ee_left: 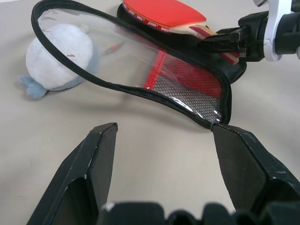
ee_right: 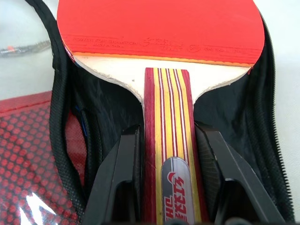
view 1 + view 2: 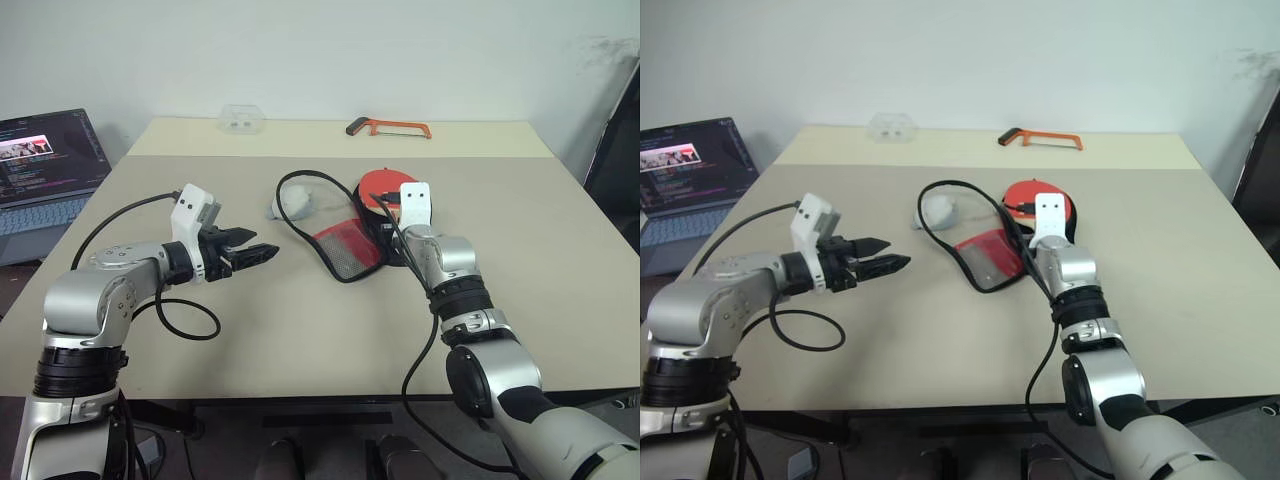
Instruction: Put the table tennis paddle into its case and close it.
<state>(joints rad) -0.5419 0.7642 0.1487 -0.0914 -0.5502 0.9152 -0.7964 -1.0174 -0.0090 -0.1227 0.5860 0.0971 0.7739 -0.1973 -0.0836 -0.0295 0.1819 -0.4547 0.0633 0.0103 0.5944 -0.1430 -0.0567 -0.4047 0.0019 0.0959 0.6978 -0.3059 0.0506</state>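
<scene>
1. Right gripper [image 2: 166, 187]: fingers clamped on the handle of the table tennis paddle [image 2: 159, 33]; handle end cut off.
2. Paddle lies inside the open case [image 3: 350, 235], mid-table; the arm hides much of it from the head camera.
3. Case flap [image 1: 187, 89] folded back (mesh side up).
4. Left gripper [image 3: 250, 252]: fingers apart, empty, near the case.

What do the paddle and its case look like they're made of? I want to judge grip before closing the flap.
Table tennis paddle: matte red rubber face with printed lettering; handle of striped, smooth-finished wood, pale bare wood at the neck. Case: apparently woven black fabric with a zip edge; its open flap looks like glossy clear plastic over red backing and black mesh. The right gripper clamps the handle.
</scene>
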